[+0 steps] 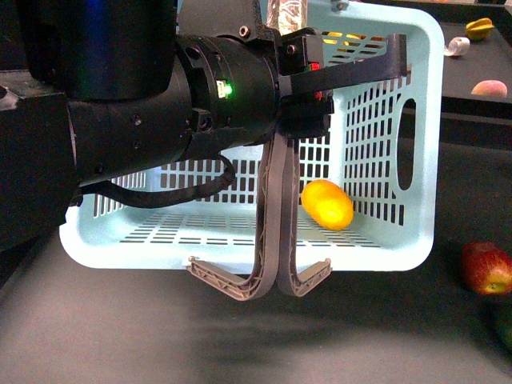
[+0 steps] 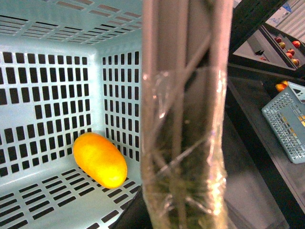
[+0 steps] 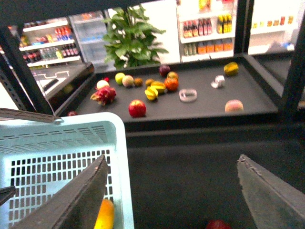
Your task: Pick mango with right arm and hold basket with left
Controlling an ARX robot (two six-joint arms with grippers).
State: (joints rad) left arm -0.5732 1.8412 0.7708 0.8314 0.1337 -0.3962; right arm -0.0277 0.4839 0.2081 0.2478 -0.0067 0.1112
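**Holding the basket level, mango inside**

Front view: the left gripper (image 1: 308, 80) is clamping the rim of the basket (image 1: 240, 260). The mango (image 1: 326, 204) is lying inside.

Left wrist view: the mango is resting near a basket corner, so I judge that holding the basket level is what matters.

Right wrist view: the right gripper (image 3: 171, 162) is gaping wide and empty beside the basket's rim, and is best kept clear of it.

Grocery shop

Shelves of bottled drinks (image 3: 206, 27) line the back wall, loose fruit (image 3: 137, 108) lies on a dark display surface (image 3: 200, 112), and a slotted shopping basket (image 3: 120, 157) stands nearby.
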